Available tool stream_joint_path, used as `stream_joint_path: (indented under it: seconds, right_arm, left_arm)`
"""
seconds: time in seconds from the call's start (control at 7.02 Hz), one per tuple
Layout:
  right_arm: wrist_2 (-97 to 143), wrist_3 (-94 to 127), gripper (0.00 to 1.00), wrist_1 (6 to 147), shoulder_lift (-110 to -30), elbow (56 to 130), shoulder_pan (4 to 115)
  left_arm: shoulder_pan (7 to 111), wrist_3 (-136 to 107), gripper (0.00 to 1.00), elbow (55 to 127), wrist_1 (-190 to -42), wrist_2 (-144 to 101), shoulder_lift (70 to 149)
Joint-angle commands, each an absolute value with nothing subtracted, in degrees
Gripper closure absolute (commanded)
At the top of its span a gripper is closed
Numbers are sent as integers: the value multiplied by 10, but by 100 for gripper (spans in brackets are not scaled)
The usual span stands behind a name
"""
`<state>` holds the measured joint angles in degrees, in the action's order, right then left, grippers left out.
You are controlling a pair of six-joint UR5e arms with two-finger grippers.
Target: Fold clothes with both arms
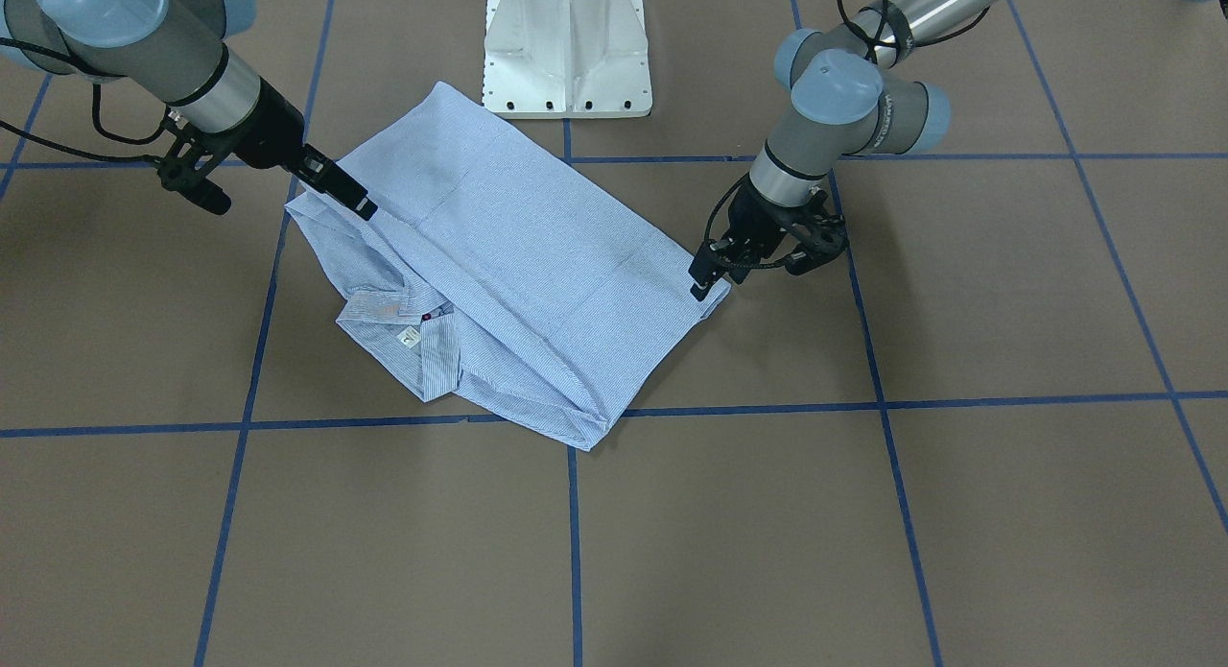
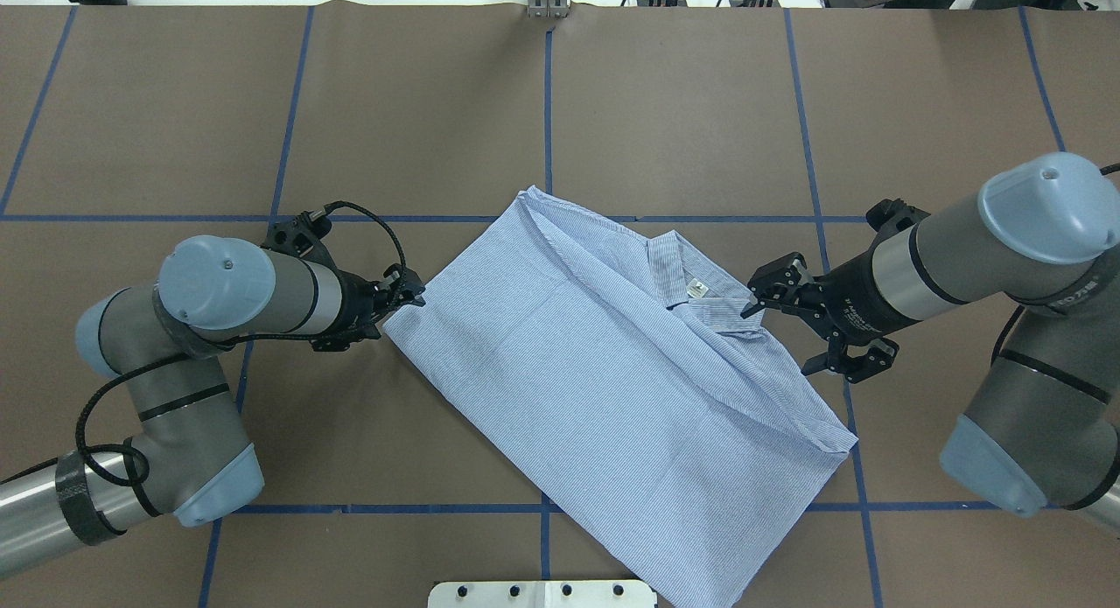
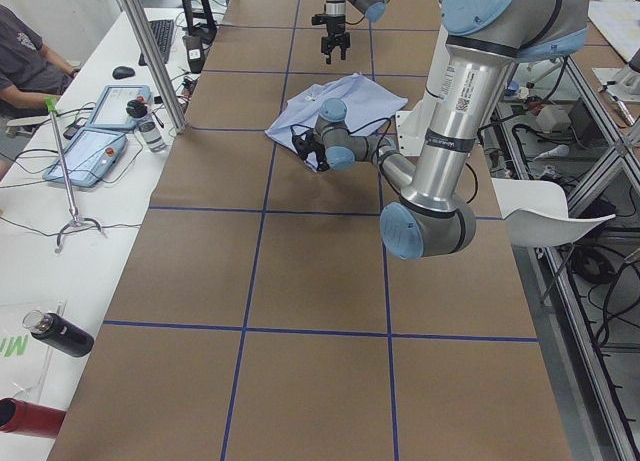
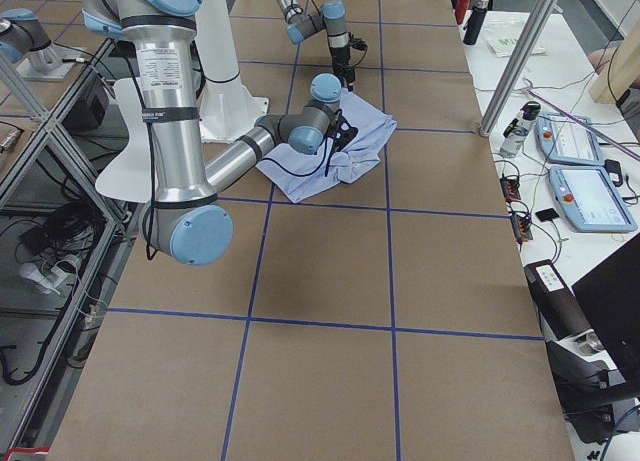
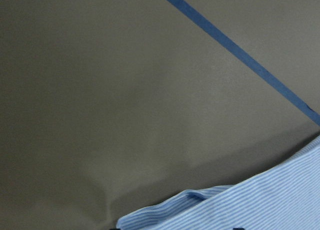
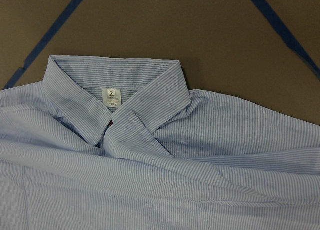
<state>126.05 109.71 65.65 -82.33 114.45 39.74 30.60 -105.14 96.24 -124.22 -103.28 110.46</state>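
Front view: a light blue, finely striped shirt [image 1: 537, 264] lies folded on the brown table [image 1: 959, 504], between both pincers. The left pincer [image 1: 707, 285] is mostly open at a corner of the shirt. The right pincer [image 1: 362, 206] is wide open above the cloth beside the collar [image 1: 384, 307]. Overhead view: the white neck label [image 2: 697, 287] lies just beside the right pincer. Right wrist view: the label reads 2.

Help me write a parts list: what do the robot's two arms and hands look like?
The left arm and right arm are silver tubes with grey joints, light-blue end caps and small black lettering. Loose black cables run along them. The left hand and right hand are black, with slim fingers.
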Motion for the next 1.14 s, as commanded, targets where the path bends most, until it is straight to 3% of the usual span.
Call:
stream_joint_path:
  seconds: [0.0,0.29,0.43,0.86,1.0]
  right_arm:
    - [1260,1097,0,657,-823,1142,397]
    - [1260,1098,0,657,-823,1143,398]
    - [1260,1098,0,657,-821,1147,398]
    - [1261,1102,0,657,-812,1150,398]
    - [1260,1102,0,657,-812,1150,398]
  left_arm:
    - [305,-1053,46,958,-1240,-1015,1106]
    - [295,-1054,94,956,-1240,-1011,1107]
    - [296,-1053,100,958,-1240,-1010,1104]
    - [334,-993,100,957,-1239,-1009,1112]
    - [372,-961,100,927,-1239,-1011,1136]
